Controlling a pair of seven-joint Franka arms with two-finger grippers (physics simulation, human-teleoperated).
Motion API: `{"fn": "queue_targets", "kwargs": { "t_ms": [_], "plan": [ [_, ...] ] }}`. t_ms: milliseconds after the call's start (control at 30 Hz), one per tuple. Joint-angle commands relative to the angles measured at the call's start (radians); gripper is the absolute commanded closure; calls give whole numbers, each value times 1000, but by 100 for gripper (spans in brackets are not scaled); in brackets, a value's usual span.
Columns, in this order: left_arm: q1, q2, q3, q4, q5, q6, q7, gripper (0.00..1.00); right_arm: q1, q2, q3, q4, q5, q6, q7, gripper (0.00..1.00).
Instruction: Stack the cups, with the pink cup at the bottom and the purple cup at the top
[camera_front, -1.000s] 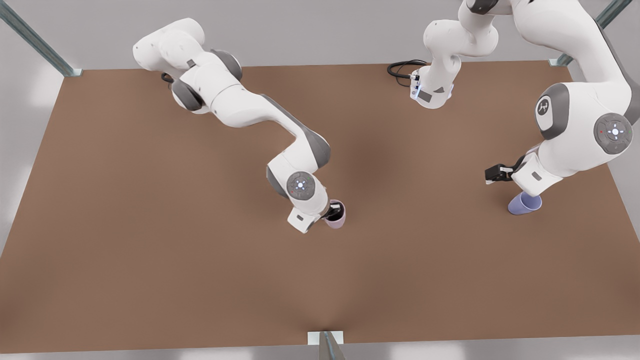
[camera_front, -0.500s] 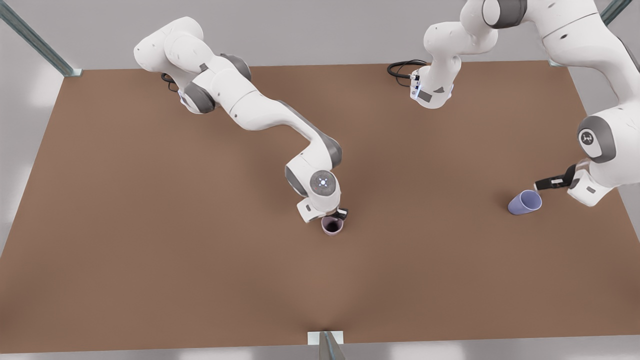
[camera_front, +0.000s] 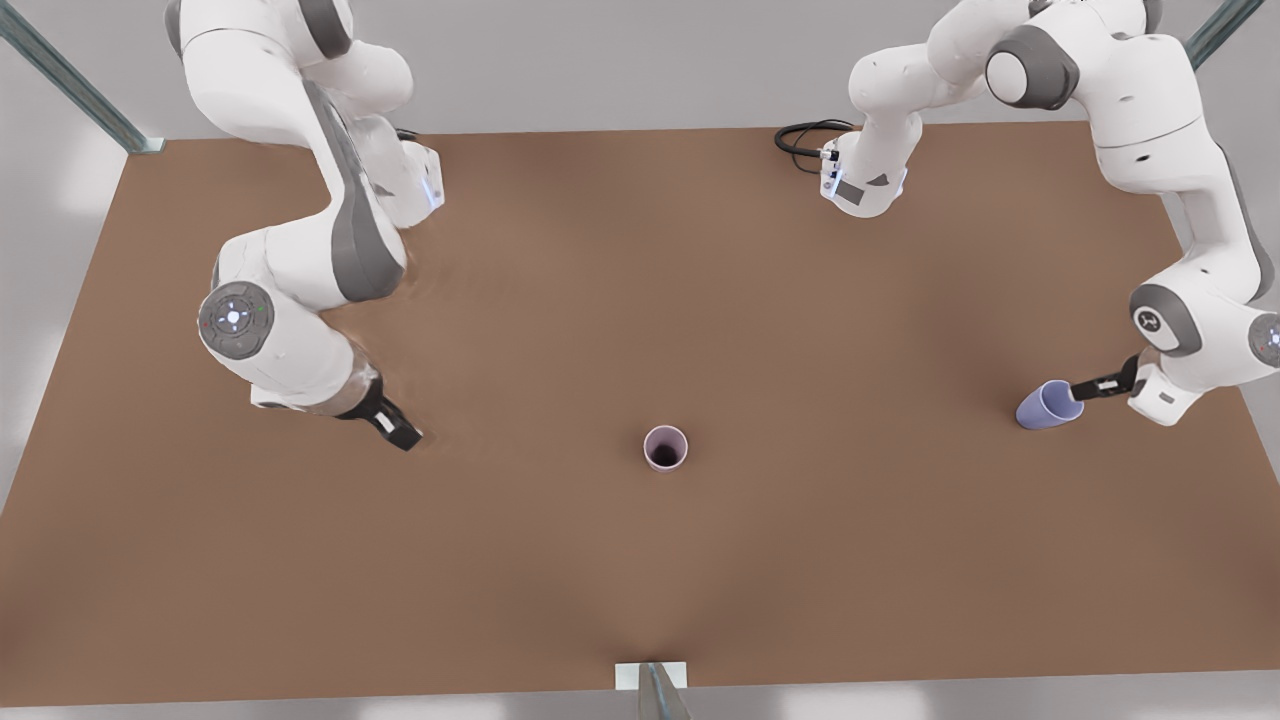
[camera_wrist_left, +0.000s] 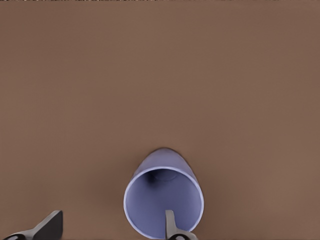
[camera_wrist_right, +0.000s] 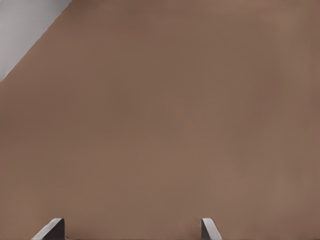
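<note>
The pink cup (camera_front: 665, 447) stands upright near the table's middle, free of both arms. The purple cup (camera_front: 1045, 405) stands upright at the front view's right, its mouth facing up. In the left wrist view the purple cup (camera_wrist_left: 163, 200) faces the camera, and the left gripper (camera_wrist_left: 110, 229) is open with one finger (camera_wrist_left: 170, 225) in front of the cup's rim and the other well outside it. My right gripper (camera_front: 400, 435) hangs low over bare table at the front view's left, open (camera_wrist_right: 131, 229), holding nothing.
The brown table (camera_front: 640, 580) spreads wide around both cups. A black cable (camera_front: 805, 135) coils at the back by one arm's base. Metal posts stand at the back corners, and a bracket (camera_front: 650, 680) sits at the front edge.
My right gripper let go of the pink cup, which now stands upright, and swung far toward the front view's left. My left gripper dropped to the purple cup's mouth.
</note>
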Motion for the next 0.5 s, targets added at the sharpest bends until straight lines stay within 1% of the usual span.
{"fn": "queue_targets", "kwargs": {
  "t_ms": [0, 33, 67, 100, 167, 267, 300, 333, 367, 400, 433, 467],
  "plan": [
    [3, 12, 0, 1, -22, 88, 104, 0, -124, -47, -1, -22, 25, -161, -1102, 0],
    [4, 20, 0, -7, -22, 88, 106, 0, -145, 5, -2, 56, 49, -230, -1107, 0],
    [4, 22, 0, -15, -22, 88, 106, 0, -162, 28, -2, 97, 49, -239, -1119, 0],
    [6, 37, 0, -15, -22, 103, 106, 0, -162, 31, -2, 114, 43, -242, -1125, 0],
    [12, 62, -1, -15, -22, 119, 106, 0, -156, 29, -1, 114, 8, -178, -1199, 0],
    [15, 78, -6, -15, -22, 119, 106, 0, -155, 46, 1, 133, -12, -179, -1205, 0],
    [15, 81, -9, -15, -22, 117, 103, 15, -156, 51, 1, 134, -11, -179, -1197, 0],
    [15, 88, -12, -19, -22, 113, 96, 44, -156, 52, 1, 136, -11, -179, -1194, 0],
    [16, 88, -12, -38, -72, 116, 96, 44, -156, 52, 1, 134, -12, -179, -1194, 0],
    [16, 88, -14, -50, -77, 116, 98, 45, -155, 52, 1, 134, -12, -178, -1192, 0],
    [15, 88, -14, -50, -78, 114, 98, 54, -155, 51, 1, 134, -11, -176, -1192, 0],
    [16, 88, -14, -50, -78, 114, 98, 59, -155, 51, 1, 134, -11, -176, -1192, 0]
  ]
}}
